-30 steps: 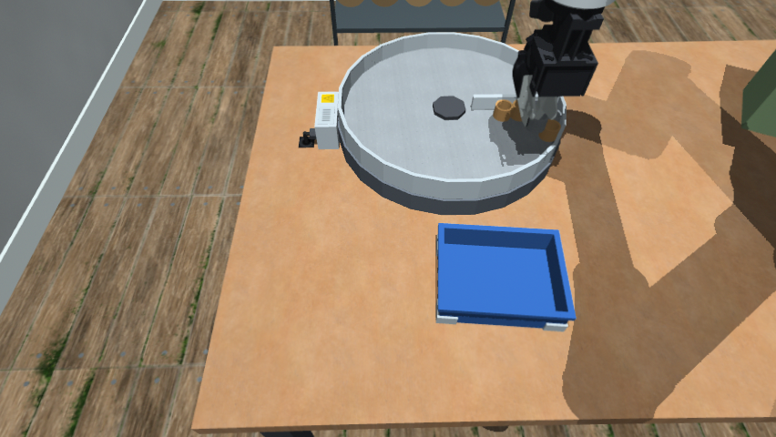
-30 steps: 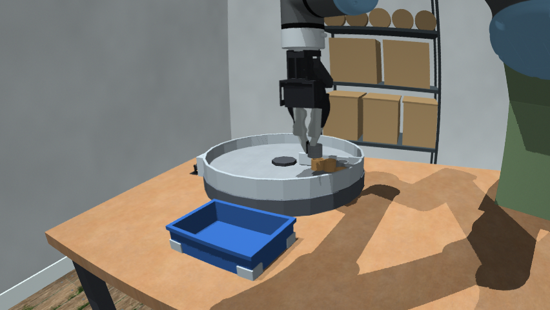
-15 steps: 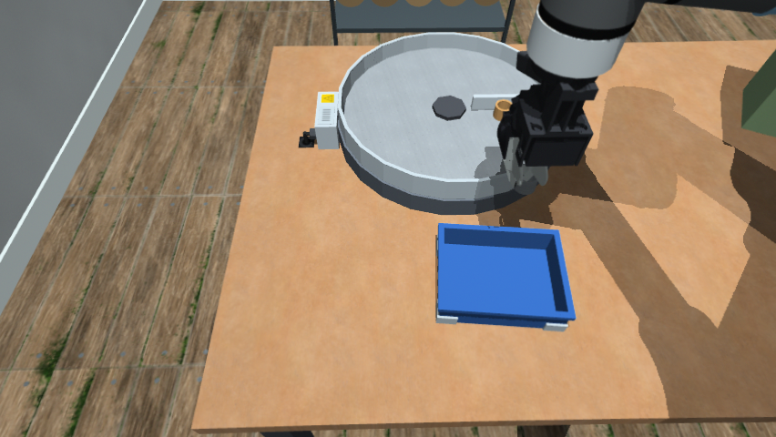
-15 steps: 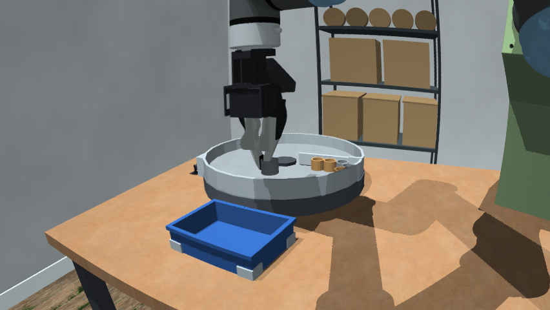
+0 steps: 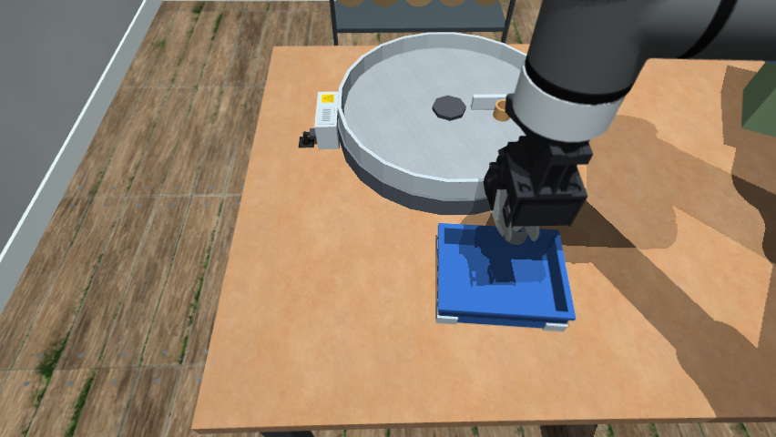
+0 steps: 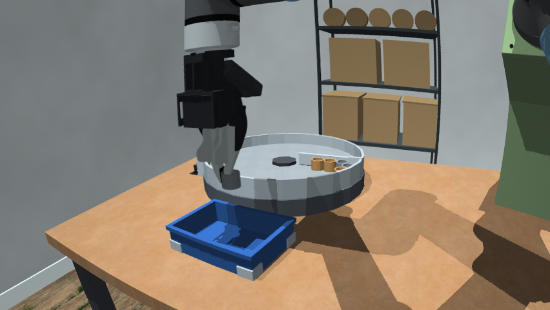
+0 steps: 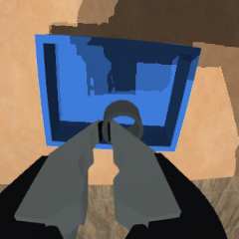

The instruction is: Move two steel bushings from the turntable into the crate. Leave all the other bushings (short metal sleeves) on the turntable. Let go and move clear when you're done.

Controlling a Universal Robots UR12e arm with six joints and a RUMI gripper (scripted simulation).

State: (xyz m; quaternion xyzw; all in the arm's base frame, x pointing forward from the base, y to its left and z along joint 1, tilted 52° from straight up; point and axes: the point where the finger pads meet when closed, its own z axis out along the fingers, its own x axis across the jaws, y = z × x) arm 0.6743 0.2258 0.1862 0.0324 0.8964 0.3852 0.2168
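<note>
My gripper (image 6: 224,171) is shut on the wall of a dark grey steel bushing (image 6: 230,179) and holds it in the air above the far edge of the blue crate (image 6: 230,232). In the wrist view the bushing (image 7: 123,116) hangs at my fingertips over the crate (image 7: 117,95), which looks empty inside. From the top view the gripper (image 5: 518,234) is over the crate's back rim (image 5: 502,277). On the turntable (image 6: 285,169) brass bushings (image 6: 323,164) and grey ones (image 6: 342,162) stand by the far right rim. One brass bushing (image 5: 500,110) shows beside my arm.
The turntable has a raised rim, a dark hub (image 5: 448,106) and a white bar (image 5: 487,101). A white control box (image 5: 326,120) sits on its left side. A shelf with cardboard boxes (image 6: 379,77) stands behind the table, and a green machine (image 6: 525,134) at the right.
</note>
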